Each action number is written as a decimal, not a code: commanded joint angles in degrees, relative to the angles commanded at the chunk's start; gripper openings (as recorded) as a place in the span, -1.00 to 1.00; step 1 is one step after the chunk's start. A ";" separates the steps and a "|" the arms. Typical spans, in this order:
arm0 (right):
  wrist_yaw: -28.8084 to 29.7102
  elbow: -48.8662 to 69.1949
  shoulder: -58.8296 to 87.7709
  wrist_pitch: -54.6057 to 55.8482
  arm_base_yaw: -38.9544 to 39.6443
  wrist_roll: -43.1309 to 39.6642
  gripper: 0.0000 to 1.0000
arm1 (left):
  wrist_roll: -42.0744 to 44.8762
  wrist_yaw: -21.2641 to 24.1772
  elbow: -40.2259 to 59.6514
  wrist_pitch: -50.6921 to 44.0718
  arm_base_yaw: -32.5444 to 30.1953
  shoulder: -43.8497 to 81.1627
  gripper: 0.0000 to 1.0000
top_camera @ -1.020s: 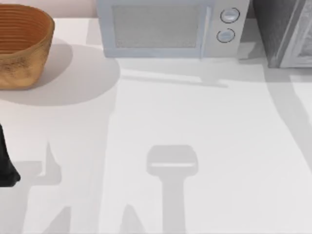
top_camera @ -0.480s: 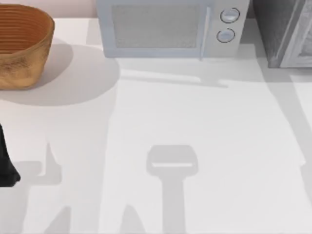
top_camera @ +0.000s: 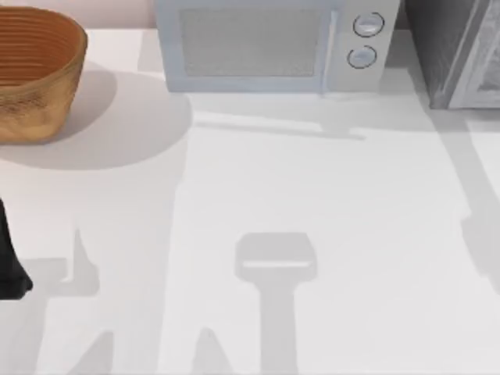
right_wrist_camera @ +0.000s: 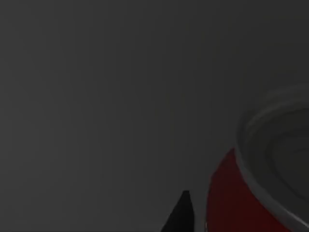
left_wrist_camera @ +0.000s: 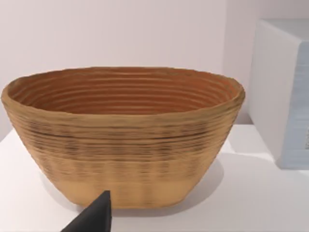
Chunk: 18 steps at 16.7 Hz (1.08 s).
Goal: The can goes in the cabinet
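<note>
Shifted shadow at right; red can [right_wrist_camera: 227,203] beside right tool fingertip [right_wrist_camera: 182,215] (grip unclear).

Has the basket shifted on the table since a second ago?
No. In the top view the basket keeps its spot at the table's far left corner, with the same gap to the microwave.

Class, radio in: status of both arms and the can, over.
Left arm parked at table's left edge, facing basket. Right wrist view dark; red can close to its camera. Cabinet at back right.
</note>
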 joint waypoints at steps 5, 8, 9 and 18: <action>-0.44 4.37 3.64 -1.22 -0.55 -0.01 -1.00 | 0.00 0.00 0.00 0.00 0.00 0.00 1.00; -0.44 4.37 3.64 -1.22 -0.55 -0.01 -0.85 | 0.00 0.00 0.00 0.00 0.00 0.00 1.00; -0.44 4.37 3.64 -1.22 -0.55 -0.01 -0.70 | 0.00 0.00 0.00 0.00 0.00 0.00 1.00; -0.44 4.37 3.64 -1.22 -0.55 -0.01 0.66 | 0.00 0.00 0.00 0.00 0.00 0.00 1.00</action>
